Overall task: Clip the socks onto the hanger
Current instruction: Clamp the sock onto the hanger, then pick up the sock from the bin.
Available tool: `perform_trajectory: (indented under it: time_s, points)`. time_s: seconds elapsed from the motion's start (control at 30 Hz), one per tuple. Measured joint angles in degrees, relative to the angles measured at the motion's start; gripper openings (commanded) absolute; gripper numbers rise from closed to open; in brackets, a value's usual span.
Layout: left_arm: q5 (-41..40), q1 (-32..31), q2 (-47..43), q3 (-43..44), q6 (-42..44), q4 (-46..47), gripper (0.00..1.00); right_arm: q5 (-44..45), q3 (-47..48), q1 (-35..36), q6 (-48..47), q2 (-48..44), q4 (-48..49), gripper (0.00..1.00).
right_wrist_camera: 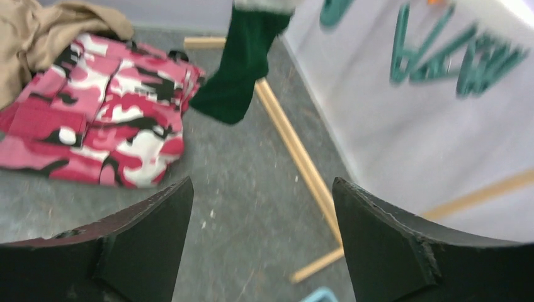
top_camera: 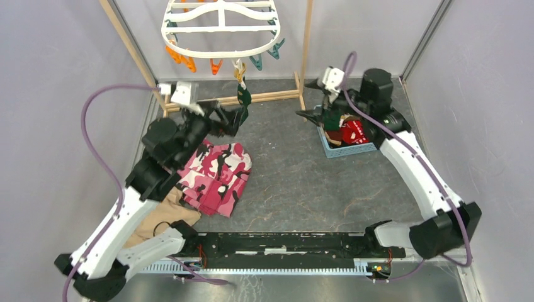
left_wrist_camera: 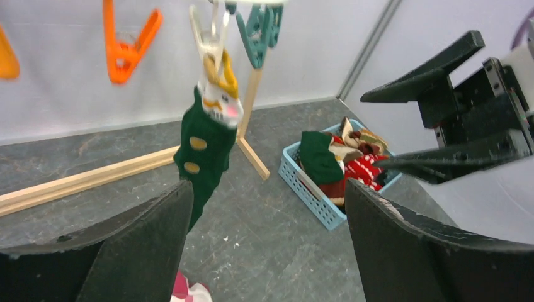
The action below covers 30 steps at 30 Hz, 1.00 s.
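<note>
A dark green sock (top_camera: 243, 95) with yellow dots hangs from a white clip (left_wrist_camera: 211, 38) on the white oval hanger (top_camera: 220, 28). It shows in the left wrist view (left_wrist_camera: 201, 157) and the right wrist view (right_wrist_camera: 242, 69) too. My left gripper (top_camera: 236, 119) is open just below and beside the sock, nothing between its fingers (left_wrist_camera: 267, 201). More socks (top_camera: 345, 129), red-patterned, green and tan, lie in a blue basket (top_camera: 343, 150). My right gripper (top_camera: 305, 115) hovers open at the basket's left end, empty (right_wrist_camera: 263, 195).
A pink camouflage garment (top_camera: 217, 173) and a tan cloth (top_camera: 154, 220) lie on the floor at the left. Wooden stand poles (top_camera: 308, 44) and a base bar (top_camera: 264, 96) run behind the sock. Orange clips (top_camera: 182, 58) and teal clips (top_camera: 274, 50) dangle from the frame.
</note>
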Motion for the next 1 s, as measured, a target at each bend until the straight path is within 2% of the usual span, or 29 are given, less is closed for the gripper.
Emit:
perform_trajectory:
  time_s: [0.07,0.13,0.2,0.33,0.4,0.5,0.63,0.8,1.0]
  points:
    - [2.1,0.0,-5.3,-6.1,0.0,1.5,1.00,-3.1,-5.9,-4.2,-0.5,-4.1,-0.4,0.90]
    - [4.5,0.0,-10.3,-13.6,-0.2,3.3,1.00,-5.5,-10.2,-7.2,-0.7,-6.6,-0.8,0.98]
    - [6.5,0.0,-14.5,-20.7,-0.8,5.0,1.00,-8.5,-14.2,-10.4,-0.6,-8.3,-1.2,0.98]
    - [9.6,0.0,-18.5,-34.9,-2.4,6.8,1.00,-13.0,-18.9,-16.0,0.3,-8.5,-2.3,0.98]
    - [10.4,0.0,-18.4,-38.1,-2.8,5.2,1.00,-14.4,-19.7,-18.8,0.7,-7.9,-3.3,0.98]
    - [10.7,0.0,-17.9,-38.5,-2.6,1.7,1.00,-14.9,-19.7,-23.8,1.0,-6.3,-4.0,0.98]
    - [10.3,0.0,-14.8,-33.7,0.4,-1.2,1.00,-10.7,-19.7,-27.6,1.4,-3.8,-4.6,0.98]
    - [9.3,1.4,-9.2,-31.6,4.1,-2.5,1.00,-3.0,-17.4,-27.7,2.5,1.2,-5.7,0.98]
    - [11.4,8.4,-5.0,-31.7,4.8,-6.4,1.00,8.2,-5.2,-24.9,5.1,12.6,-5.9,0.89]
